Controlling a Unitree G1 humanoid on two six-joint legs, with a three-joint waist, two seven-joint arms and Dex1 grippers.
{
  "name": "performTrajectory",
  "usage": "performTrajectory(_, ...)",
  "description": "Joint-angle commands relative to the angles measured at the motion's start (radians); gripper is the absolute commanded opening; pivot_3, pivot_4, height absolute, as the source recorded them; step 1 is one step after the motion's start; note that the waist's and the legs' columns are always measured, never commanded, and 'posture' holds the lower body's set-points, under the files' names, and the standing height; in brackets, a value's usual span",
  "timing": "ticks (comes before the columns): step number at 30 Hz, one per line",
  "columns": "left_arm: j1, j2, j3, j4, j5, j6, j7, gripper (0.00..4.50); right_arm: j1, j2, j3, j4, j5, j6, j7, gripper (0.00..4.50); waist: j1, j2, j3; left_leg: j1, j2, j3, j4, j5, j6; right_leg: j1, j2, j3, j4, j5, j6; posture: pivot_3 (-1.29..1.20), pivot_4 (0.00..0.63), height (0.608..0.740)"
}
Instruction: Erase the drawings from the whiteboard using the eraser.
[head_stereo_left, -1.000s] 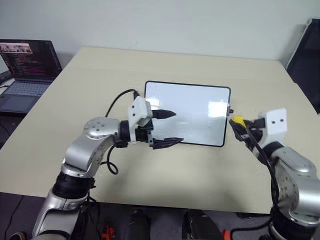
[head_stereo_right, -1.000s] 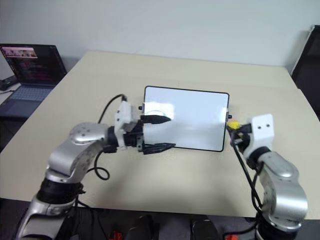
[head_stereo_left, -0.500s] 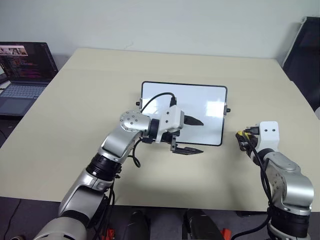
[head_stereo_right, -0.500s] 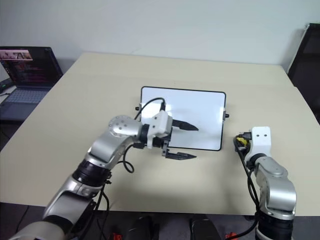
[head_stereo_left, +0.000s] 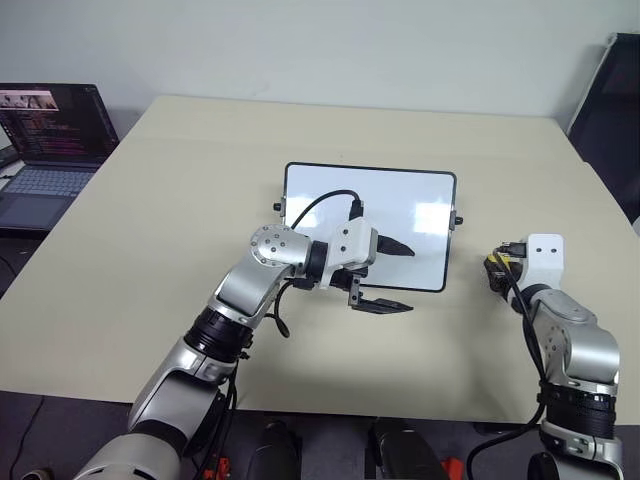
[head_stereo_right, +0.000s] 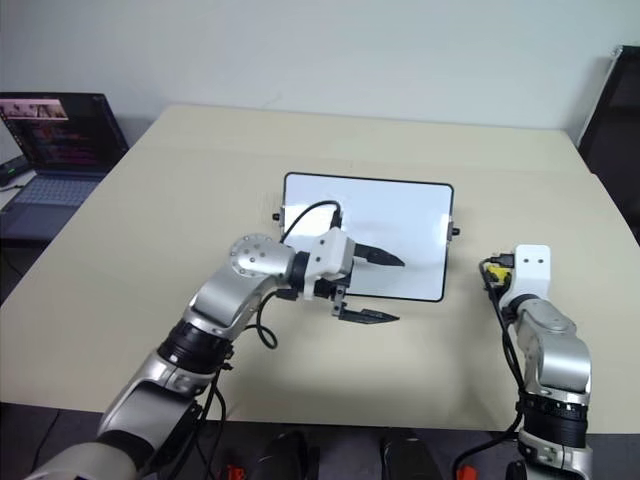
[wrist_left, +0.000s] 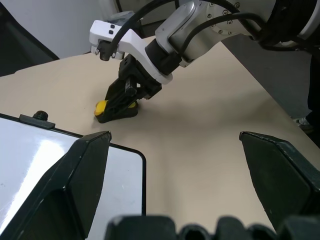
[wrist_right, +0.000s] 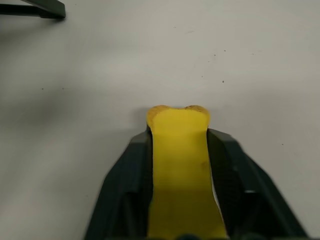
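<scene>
The whiteboard (head_stereo_left: 400, 200) lies flat in the middle of the table, its bare surface white with glare. The drawings are out of view. My left gripper (head_stereo_left: 410, 278) is open at the board's near right corner, one finger over the board, the other over the table in front of it. To the right of the board, my right gripper (wrist_left: 117, 107) reaches down toward the table and is shut on the yellow eraser (wrist_right: 179, 165). The eraser's tip (wrist_left: 101, 107) is above the tabletop, and both black fingers (wrist_right: 132, 170) press against its sides.
An open laptop (head_stereo_left: 50, 140) stands on a side surface at the far left. A dark chair (head_stereo_left: 612, 100) stands past the table's right corner. The beige table (head_stereo_left: 180, 180) extends widely around the board.
My right hand has sunk and moved right, bringing the eraser down toward the table beside the board. My left gripper moved right along the board's near edge, then stayed still.
</scene>
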Motion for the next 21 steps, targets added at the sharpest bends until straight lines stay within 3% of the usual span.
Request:
performTrajectory(1, 0.018, 0.018, 0.036, -0.051, -0.019, 0.012, 0.006, 4.5, -0.02, -0.018, -0.022, -0.022, 0.024, -0.027, -0.014, 3.29, -0.001, 0.0, 0.0, 0.0, 0.0, 0.0, 0.0, 0.0, 0.0, 0.0, 0.0, 0.0, 0.0, 0.0, 0.0, 0.0, 0.15, 0.74)
performTrajectory(5, 0.042, 0.035, 0.056, -0.064, -0.022, 0.027, 0.02, 4.5, -0.017, -0.019, -0.025, -0.022, 0.044, -0.035, -0.022, 4.48, 0.0, 0.001, 0.0, 0.0, 0.0, 0.0, 0.0, 0.0, 0.0, 0.0, 0.0, 0.0, 0.0, 0.0, 0.0, 0.0, 0.15, 0.74)
performTrajectory(13, 0.122, 0.056, 0.221, -0.144, -0.098, 0.165, 0.178, 4.5, 0.044, 0.023, -0.028, -0.238, 0.095, -0.095, -0.05, 4.48, -0.002, 0.003, 0.0, 0.0, 0.0, 0.0, 0.0, 0.0, 0.0, 0.0, 0.0, 0.0, 0.001, 0.0, 0.0, 0.0, 0.15, 0.74)
performTrajectory(17, 0.259, 0.091, 0.353, -0.272, -0.157, 0.28, 0.297, 4.5, 0.201, 0.084, 0.057, -0.454, 0.09, -0.131, -0.065, 4.48, -0.001, 0.003, 0.0, 0.0, 0.001, -0.002, -0.002, 0.0, 0.0, 0.0, 0.001, -0.002, 0.001, 0.0, 0.0, 0.0, 0.15, 0.74)
performTrajectory(21, 0.384, 0.089, 0.472, -0.407, -0.217, 0.378, 0.437, 4.5, 0.367, 0.118, 0.147, -0.526, 0.02, -0.284, -0.1, 4.48, 0.002, 0.003, 0.0, -0.001, 0.0, -0.002, -0.002, 0.0, 0.0, 0.0, 0.0, -0.002, 0.0, -0.001, 0.0, 0.0, 0.15, 0.74)
